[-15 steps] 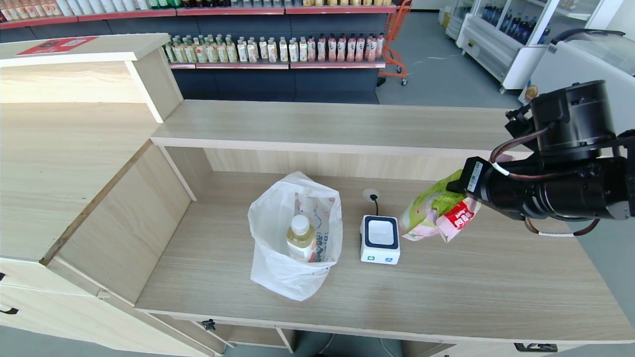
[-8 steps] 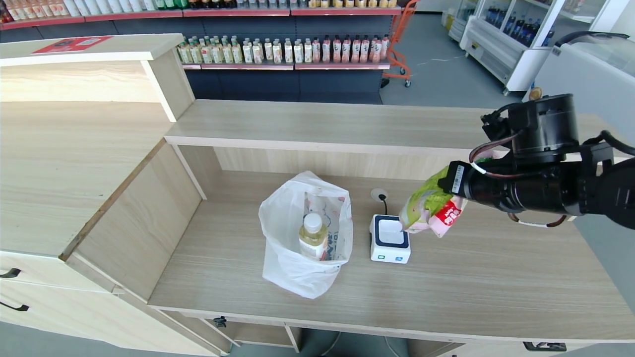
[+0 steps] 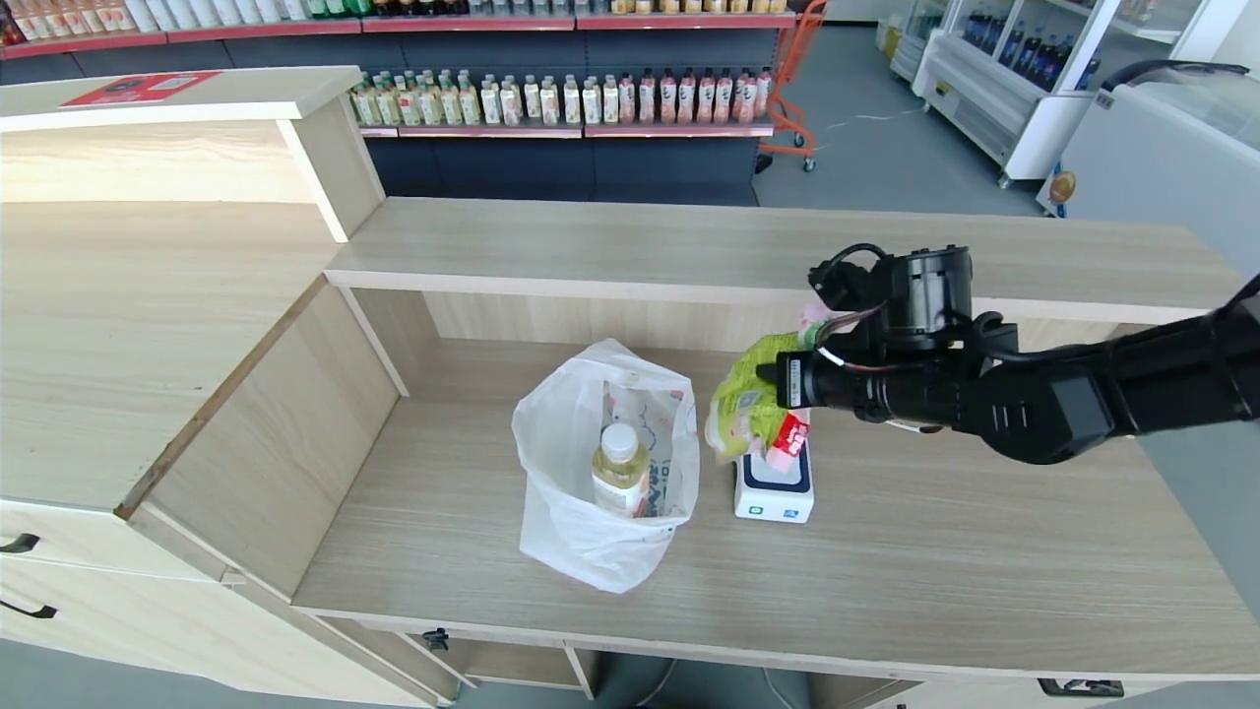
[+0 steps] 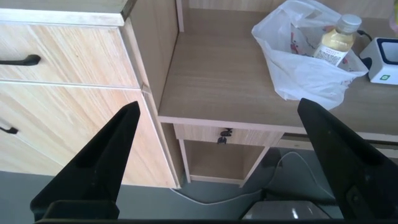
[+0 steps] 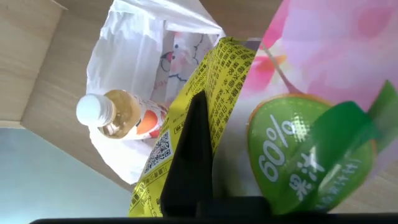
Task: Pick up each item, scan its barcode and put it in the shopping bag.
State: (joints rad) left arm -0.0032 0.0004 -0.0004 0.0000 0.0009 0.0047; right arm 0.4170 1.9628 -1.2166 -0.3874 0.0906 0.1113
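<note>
Right gripper (image 3: 786, 386) is clamped on the snack pouch (image 3: 745, 409), one dark finger (image 5: 193, 155) pressed flat against its yellow printed side. We hold the pouch in the air just above the scanner (image 3: 775, 487), covering the far part of its window. Left gripper (image 4: 217, 106) hangs low at the near edge of the counter (image 3: 886, 571), beside the drawers (image 4: 62, 112), with its fingers wide apart and nothing between them.

Taking twelve o'clock as away from us, the scanner stands just at three o'clock of the shopping bag (image 3: 571, 532), and the pouch is between three and two o'clock of the bag's mouth.

We judge that the pouch is on its way to the shopping bag. We cannot tell if the barcode faces the window. Now the pouch must go toward nine o'clock, over the open mouth of the bag, and the grip must loosen there, not above the bottle (image 3: 620, 468) cap if possible.

We count one shopping bag, one bottle standing inside it, one snack pouch, one scanner and two grippers.
</note>
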